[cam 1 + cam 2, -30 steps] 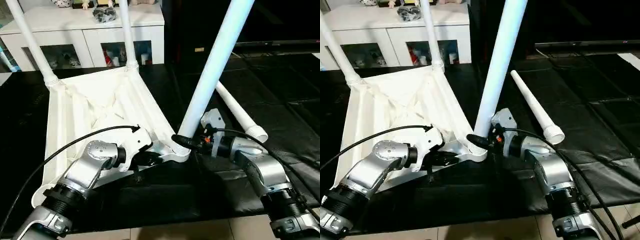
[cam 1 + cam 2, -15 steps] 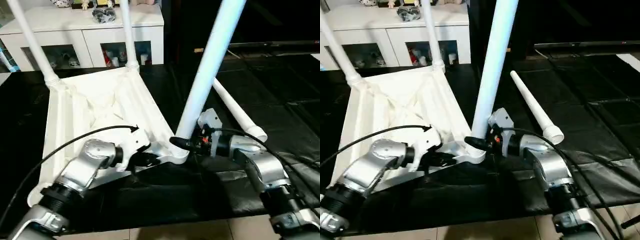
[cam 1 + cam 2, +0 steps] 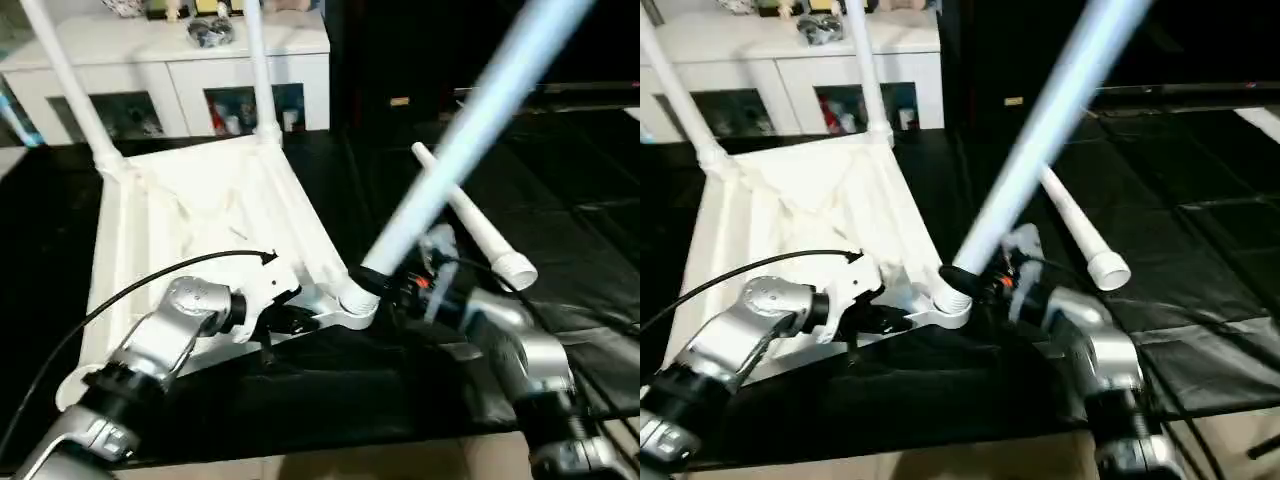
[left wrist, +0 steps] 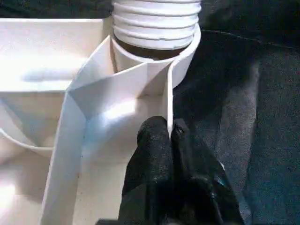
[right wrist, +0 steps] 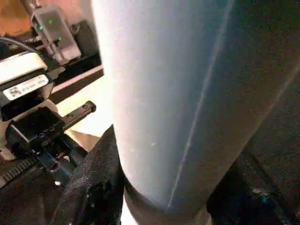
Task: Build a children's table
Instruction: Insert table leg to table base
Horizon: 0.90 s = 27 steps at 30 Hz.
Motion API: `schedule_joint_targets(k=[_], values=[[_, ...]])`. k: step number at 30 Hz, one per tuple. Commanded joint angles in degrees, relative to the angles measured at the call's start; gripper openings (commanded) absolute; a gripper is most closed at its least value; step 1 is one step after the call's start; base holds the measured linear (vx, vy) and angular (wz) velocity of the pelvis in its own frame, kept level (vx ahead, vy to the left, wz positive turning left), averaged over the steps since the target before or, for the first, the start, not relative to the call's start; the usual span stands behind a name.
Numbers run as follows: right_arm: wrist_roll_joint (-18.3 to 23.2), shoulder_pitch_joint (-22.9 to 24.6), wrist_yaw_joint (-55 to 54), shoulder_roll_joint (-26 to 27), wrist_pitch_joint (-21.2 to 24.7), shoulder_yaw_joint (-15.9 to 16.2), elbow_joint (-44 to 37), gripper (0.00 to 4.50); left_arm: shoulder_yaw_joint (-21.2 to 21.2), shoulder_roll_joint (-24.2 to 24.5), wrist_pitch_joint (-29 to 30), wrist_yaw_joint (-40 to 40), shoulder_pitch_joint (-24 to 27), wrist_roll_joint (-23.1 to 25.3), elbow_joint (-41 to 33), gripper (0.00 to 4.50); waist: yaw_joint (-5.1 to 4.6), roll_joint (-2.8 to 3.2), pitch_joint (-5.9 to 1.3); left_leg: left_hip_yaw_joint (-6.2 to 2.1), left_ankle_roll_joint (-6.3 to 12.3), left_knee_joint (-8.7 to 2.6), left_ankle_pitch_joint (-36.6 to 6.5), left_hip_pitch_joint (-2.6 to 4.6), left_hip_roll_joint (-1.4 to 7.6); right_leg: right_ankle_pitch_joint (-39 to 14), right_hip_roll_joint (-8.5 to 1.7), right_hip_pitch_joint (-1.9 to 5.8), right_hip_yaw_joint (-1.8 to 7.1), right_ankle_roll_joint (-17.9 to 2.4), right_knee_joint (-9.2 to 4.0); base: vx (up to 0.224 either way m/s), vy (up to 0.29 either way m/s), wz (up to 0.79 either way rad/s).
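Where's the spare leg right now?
The loose leg lies on the black mat, on the robot's right, just beyond the right gripper and the tilted leg it holds.

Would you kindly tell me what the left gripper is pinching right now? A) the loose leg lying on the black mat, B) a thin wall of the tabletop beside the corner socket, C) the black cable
B: the left gripper is shut on a thin upright wall of the overturned tabletop, just beside the corner socket.
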Motion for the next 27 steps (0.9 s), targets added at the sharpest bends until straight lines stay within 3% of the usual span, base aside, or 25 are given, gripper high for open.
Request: schedule_joint_targets(k=[1, 6, 10, 11, 14, 15, 16, 19, 20, 21, 23, 27], values=[[-3.6, 3.5, -1.5, -0.4, -0.5, 1.2, 1.5, 1.93, 0.8, 0.5, 0.0, 1.9, -2.2, 1.6, 1.7, 0.00, -0.16, -0.03, -2.51, -0.71, 0.82, -4.47, -23.0, 0.63, 1.09, -33.4, -2.99, 1.68, 2.02, -6.0, -6.54, 0.000, 0.000, 0.00], [-8.1, 4.9, -2.2, -2.6, -4.3, 4.1, 0.8, 1.93, 0.7, 0.4, -0.5, 1.5, -2.9, 1.8, 2.7, 0.00, -0.25, 0.59, -2.31, -1.07, 0.77, -4.71, -24.9, 0.54, 1.03, -36.5, -2.92, 1.59, 1.53, -4.1, -7.03, 0.000, 0.000, 0.00], [-13.5, 3.1, 1.2, -6.5, -6.2, 9.9, 0.8, 1.93, -0.2, 1.4, -1.8, -0.4, -2.5, 2.6, 2.6, 0.00, -0.52, 0.36, -2.28, -1.15, 1.06, -4.85, -26.3, 0.92, 1.18, -36.9, -2.96, 1.49, 1.37, -3.9, -7.33, 0.000, 0.000, 0.00], [-13.8, 2.4, 1.9, -6.7, -6.0, 10.5, 1.1, 1.93, -0.5, 1.7, -2.1, -0.6, -2.4, 2.8, 2.5, 0.00, -0.67, -0.38, -2.25, -1.21, 1.36, -4.98, -26.3, 0.72, 1.20, -36.5, -3.01, 1.74, 1.33, -4.0, -7.37, 0.000, 0.000, 0.00], [-14.4, 0.5, 4.3, -7.3, -5.6, 12.2, 1.9, 1.93, -1.1, 2.5, -2.7, -1.3, -2.1, 3.4, 2.1, 0.00, -0.75, -0.14, -2.30, -1.46, 1.38, -5.25, -26.0, 0.37, 1.38, -35.6, -3.23, 2.01, 1.56, -4.4, -6.94, 0.000, 0.000, 0.00], [-14.6, -0.4, 5.3, -7.4, -5.7, 12.8, 2.6, 1.93, -1.3, 2.8, -2.7, -1.6, -1.9, 3.5, 1.8, 0.00, -0.62, -0.44, -2.42, -1.33, 1.45, -5.20, -25.5, 0.58, 1.41, -34.8, -3.29, 1.84, 1.78, -4.8, -6.88, 0.000, 0.000, 0.00], [-14.7, -1.4, 6.6, -7.5, -5.7, 13.4, 3.4, 1.93, -1.5, 3.1, -2.6, -2.0, -1.8, 3.6, 1.5, 0.00, -0.66, -1.19, -2.49, -1.19, 1.65, -5.17, -24.9, 0.53, 1.41, -34.5, -3.27, 1.85, 1.86, -5.0, -6.94, 0.000, 0.000, 0.00], [-14.5, -3.4, 10.1, -8.0, -6.0, 15.1, 4.9, 1.93, -2.3, 3.9, -3.6, -3.4, -1.7, 3.8, 1.3, 0.00, -0.37, -1.10, -2.69, -1.22, 1.78, -5.38, -22.5, 0.33, 1.68, -32.1, -3.44, 2.12, 2.13, -6.1, -6.44, 0.000, 0.000, 0.00], [-14.2, -4.4, 12.4, -8.1, -6.2, 15.7, 5.8, 1.93, -2.7, 4.3, -3.9, -4.9, -1.7, 3.4, 0.8, 0.00, -0.41, -1.64, -2.83, -1.13, 1.98, -5.42, -21.6, 0.20, 1.77, -29.8, -3.36, 2.27, 2.25, -7.0, -6.11, 0.000, 0.000, 0.00], [-14.2, -4.4, 12.4, -8.1, -6.2, 15.7, 5.8, 1.93, -2.7, 4.3, -3.9, -4.9, -1.7, 3.4, 0.8, 0.00, -0.34, -1.53, -2.81, -1.12, 2.02, -5.51, -21.2, 0.07, 1.83, -28.8, -3.35, 2.38, 2.33, -7.4, -5.95, 0.000, 0.000, 0.00], [-14.1, -5.2, 14.8, -8.5, -6.4, 16.4, 6.6, 1.93, -3.4, 4.6, -5.3, -6.7, -1.9, 3.3, 0.6, 0.00, -0.25, -1.85, -3.01, -0.92, 2.26, -5.50, -19.9, 0.11, 1.91, -26.8, -3.34, 2.48, 2.44, -8.1, -5.82, 0.000, 0.000, 0.00], [-13.4, -5.7, 17.7, -8.7, -6.3, 16.8, 7.3, 1.93, -4.3, 4.8, -7.5, -9.4, -2.5, 3.1, 0.8, 0.00, 0.13, -1.78, -3.37, -0.51, 2.46, -5.47, -16.7, 0.17, 2.14, -18.2, -3.14, 2.83, 2.67, -11.3, -4.86, 0.000, 0.000, 0.00]])
